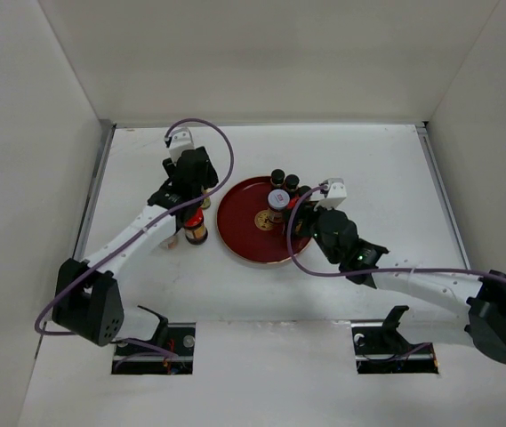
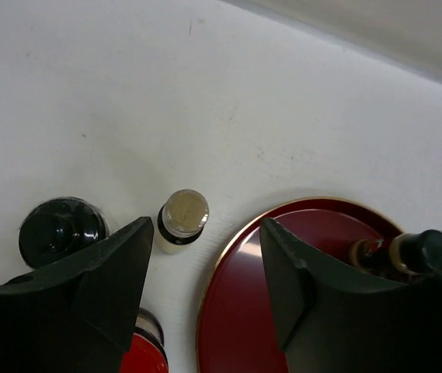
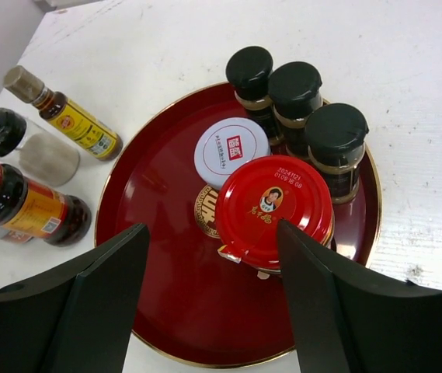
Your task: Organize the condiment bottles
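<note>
On the round red tray (image 3: 166, 311) stand three dark black-capped bottles (image 3: 295, 87), a white-lidded jar (image 3: 231, 151) and a red-capped jar (image 3: 276, 208). My right gripper (image 3: 213, 260) is open and empty above the tray's near part, and the red-capped jar is just ahead of its right finger. Left of the tray stand a slim yellow bottle (image 3: 71, 118), a black-capped clear bottle (image 3: 15, 141) and a second red-capped jar (image 3: 20, 206). My left gripper (image 2: 205, 268) is open and empty above these, straddling the tray's left rim (image 2: 219, 264). The slim bottle's cap (image 2: 183, 213) is just beyond its fingertips.
White walls close in the table at the back and both sides. A raised rail (image 1: 95, 191) runs along the left edge. In the top view the tray (image 1: 244, 233) is mid-table, the left arm (image 1: 137, 233) to its left and the right arm (image 1: 413, 283) to its right.
</note>
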Robot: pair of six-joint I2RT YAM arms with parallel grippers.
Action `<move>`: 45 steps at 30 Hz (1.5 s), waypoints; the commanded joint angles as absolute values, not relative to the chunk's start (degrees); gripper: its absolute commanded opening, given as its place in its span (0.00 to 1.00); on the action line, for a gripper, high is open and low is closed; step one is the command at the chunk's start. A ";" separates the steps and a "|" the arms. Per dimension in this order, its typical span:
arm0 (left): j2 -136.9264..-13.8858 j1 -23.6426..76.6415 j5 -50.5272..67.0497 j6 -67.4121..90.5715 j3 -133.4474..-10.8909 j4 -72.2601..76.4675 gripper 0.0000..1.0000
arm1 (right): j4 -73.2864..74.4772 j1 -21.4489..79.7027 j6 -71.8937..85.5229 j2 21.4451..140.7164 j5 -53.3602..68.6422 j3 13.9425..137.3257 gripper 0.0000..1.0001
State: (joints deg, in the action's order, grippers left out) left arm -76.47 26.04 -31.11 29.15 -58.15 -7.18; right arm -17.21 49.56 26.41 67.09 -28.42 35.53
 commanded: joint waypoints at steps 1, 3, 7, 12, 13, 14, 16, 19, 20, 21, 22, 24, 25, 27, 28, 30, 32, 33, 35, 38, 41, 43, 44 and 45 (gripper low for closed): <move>-76.90 25.09 -28.65 27.16 -60.12 -8.09 0.54 | -21.53 49.44 26.54 66.97 -28.21 35.69 0.73; -77.25 24.57 -29.09 26.37 -59.33 -7.65 0.50 | -21.71 48.82 26.54 66.62 -28.21 35.42 0.73; -79.36 24.30 -30.67 25.31 -59.06 -6.42 0.49 | -22.24 48.30 26.54 67.67 -27.86 35.25 0.74; -81.73 22.99 -28.39 24.61 -59.68 -4.22 0.49 | -23.46 48.29 26.46 69.26 -26.11 35.42 0.72; -82.26 22.46 -28.21 24.78 -59.94 -4.48 0.47 | -24.08 48.29 26.28 69.34 -26.10 35.16 0.71; -82.70 22.28 -28.21 24.79 -60.03 -4.48 0.46 | -24.52 48.29 26.28 69.35 -26.02 34.90 0.71; -83.32 22.10 -28.65 24.79 -60.03 -4.57 0.45 | -24.61 48.21 26.19 69.26 -26.02 34.72 0.71; -84.19 21.93 -28.92 24.87 -59.94 -4.22 0.43 | -24.61 47.86 26.19 69.08 -26.02 34.63 0.71; -84.72 21.84 -28.92 24.87 -60.20 -4.22 0.43 | -24.61 47.85 26.19 69.08 -26.02 34.63 0.71; -85.25 21.84 -28.92 24.87 -60.47 -4.22 0.42 | -24.61 47.85 26.19 69.08 -26.02 34.63 0.71; -85.78 21.84 -28.65 24.87 -60.73 -3.96 0.41 | -24.61 47.85 26.19 69.17 -26.02 34.63 0.71; -86.92 21.93 -28.48 24.87 -61.69 -4.04 0.39 | -24.61 47.85 26.19 69.43 -26.02 34.63 0.71; -87.18 22.01 -28.48 24.87 -61.87 -4.04 0.38 | -24.61 47.85 26.19 69.43 -25.93 34.63 0.71; -87.71 22.19 -28.48 24.87 -62.22 -3.96 0.33 | -24.61 47.85 26.19 69.61 -25.93 34.63 0.71; -88.06 22.36 -28.56 24.87 -62.40 -4.04 0.31 | -24.61 47.85 26.19 69.61 -25.93 34.63 0.71; -88.33 22.45 -28.83 24.87 -62.67 -4.39 0.25 | -24.70 47.85 26.19 69.70 -25.93 34.63 0.71; -87.46 22.45 -29.00 24.96 -62.40 -4.39 0.20 | -24.70 47.77 26.19 69.70 -25.93 34.63 0.71; -86.67 22.54 -29.09 25.05 -62.32 -4.39 0.19 | -24.70 47.77 26.19 69.70 -25.93 34.63 0.71; -84.74 23.15 -29.79 24.96 -62.93 -4.74 0.17 | -24.70 47.77 26.19 69.52 -25.93 34.54 0.71; -81.05 25.61 -32.68 23.47 -64.51 -4.92 0.16 | -24.70 47.50 26.28 69.52 -25.93 34.45 0.71; -78.58 28.33 -36.03 20.40 -66.26 -4.22 0.16 | -24.70 47.42 26.28 69.08 -26.01 34.37 0.71; -78.05 30.09 -37.00 18.82 -68.19 -4.13 0.16 | -24.70 46.72 26.45 68.73 -26.10 34.02 0.71; -77.96 30.97 -37.18 18.29 -69.16 -4.13 0.16 | -24.70 46.28 26.72 68.56 -25.93 33.84 0.71; -77.96 31.94 -37.18 17.85 -70.13 -3.96 0.16 | -24.70 46.10 26.98 68.38 -25.93 33.66 0.71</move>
